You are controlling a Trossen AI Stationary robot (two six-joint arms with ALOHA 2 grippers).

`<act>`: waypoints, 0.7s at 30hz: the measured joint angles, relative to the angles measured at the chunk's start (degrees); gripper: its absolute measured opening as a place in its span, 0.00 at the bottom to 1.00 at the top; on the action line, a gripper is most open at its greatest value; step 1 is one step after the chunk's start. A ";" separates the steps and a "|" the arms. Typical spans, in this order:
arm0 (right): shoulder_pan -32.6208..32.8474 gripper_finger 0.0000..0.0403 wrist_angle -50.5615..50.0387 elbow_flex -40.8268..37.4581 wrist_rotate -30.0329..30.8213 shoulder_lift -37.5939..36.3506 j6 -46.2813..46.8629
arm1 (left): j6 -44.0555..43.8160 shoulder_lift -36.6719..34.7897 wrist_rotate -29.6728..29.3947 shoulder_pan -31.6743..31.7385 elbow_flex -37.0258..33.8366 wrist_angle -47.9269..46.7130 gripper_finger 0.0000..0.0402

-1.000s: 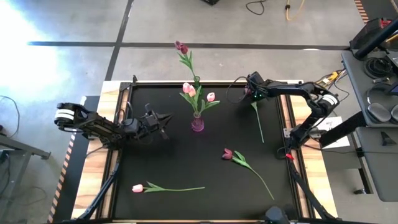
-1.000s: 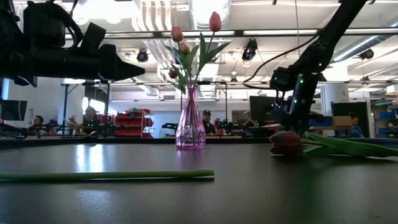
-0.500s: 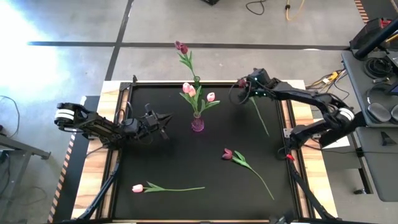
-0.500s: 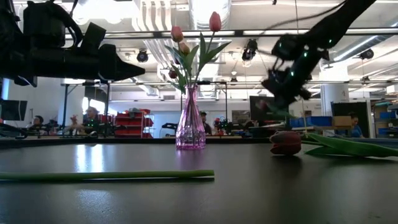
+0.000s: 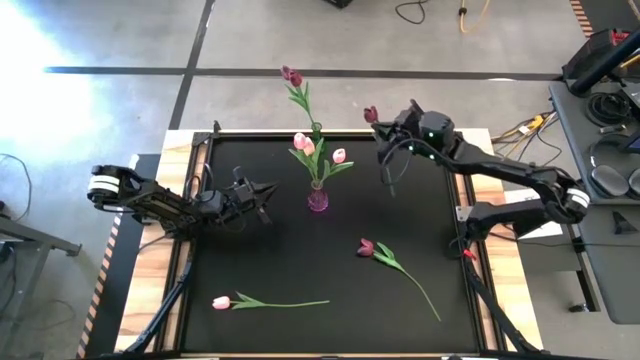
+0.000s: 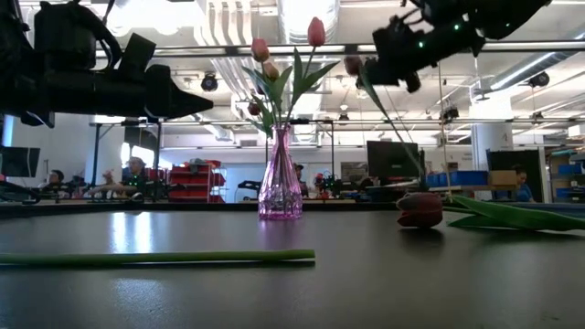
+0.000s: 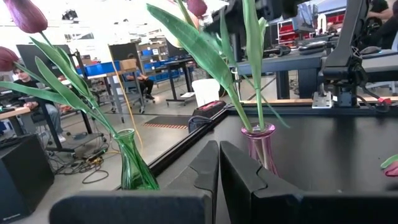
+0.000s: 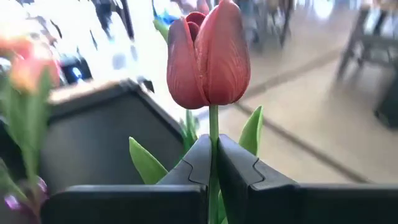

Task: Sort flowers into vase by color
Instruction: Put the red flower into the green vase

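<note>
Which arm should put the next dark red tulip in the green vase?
Right: the right gripper already holds a dark red tulip upright, near the green glass vase. The left gripper waits, shut.

Table top [image 6: 366,274]: black, smooth, semi-gloss, mirroring ceiling lights. Table edge [image 5: 150,290]: light wood grain. Pink vase [image 6: 280,178]: clear tinted glass, glossy. Green vase [image 7: 134,168]: clear glass. Fingers [image 8: 186,168]: dark matt plastic. Tulip [image 8: 208,59]: finely veined, satin petals.
</note>
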 joint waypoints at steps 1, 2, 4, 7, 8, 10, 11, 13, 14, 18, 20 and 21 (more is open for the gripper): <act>0.52 0.03 2.18 0.00 0.00 0.04 -0.55 | 0.00 0.00 0.00 0.00 0.00 0.00 0.00; 1.01 0.03 4.34 0.00 0.00 0.20 -1.00 | 0.00 0.00 0.00 0.00 0.00 0.00 0.00; 1.83 0.03 8.52 0.00 -0.02 0.66 -1.59 | -0.20 0.00 0.00 0.01 0.00 0.00 0.00; 2.66 0.03 13.47 -0.02 -0.04 0.98 -2.22 | -0.24 0.00 0.00 0.02 0.00 -0.02 0.00; 2.90 0.03 15.13 -0.02 -0.04 0.98 -2.16 | -0.24 0.00 0.00 0.01 0.00 -0.04 0.00; 3.29 0.03 17.88 0.17 -0.04 0.94 -1.61 | -0.22 0.00 0.00 0.02 0.00 -0.07 0.00; 3.44 0.03 19.17 0.35 -0.04 0.94 -1.33 | -0.24 0.00 0.00 0.02 0.00 -0.07 0.00; 3.88 0.03 22.14 0.55 -0.35 0.94 -0.97 | -0.22 0.00 0.00 0.01 0.00 -0.08 0.00; 4.05 0.03 23.81 0.59 -1.04 0.94 -0.50 | -0.22 0.00 0.00 0.00 0.00 -0.07 0.00; 5.19 0.03 29.77 0.59 -1.62 1.99 0.98 | -0.22 0.00 0.00 0.00 0.00 -0.07 0.00; 5.79 0.03 33.88 0.59 -1.66 2.99 0.80 | -0.22 0.00 -0.02 0.00 0.00 -0.07 0.00; 6.02 0.03 36.23 0.59 -1.66 3.60 0.68 | -0.22 0.00 -0.02 0.02 0.00 -0.07 0.00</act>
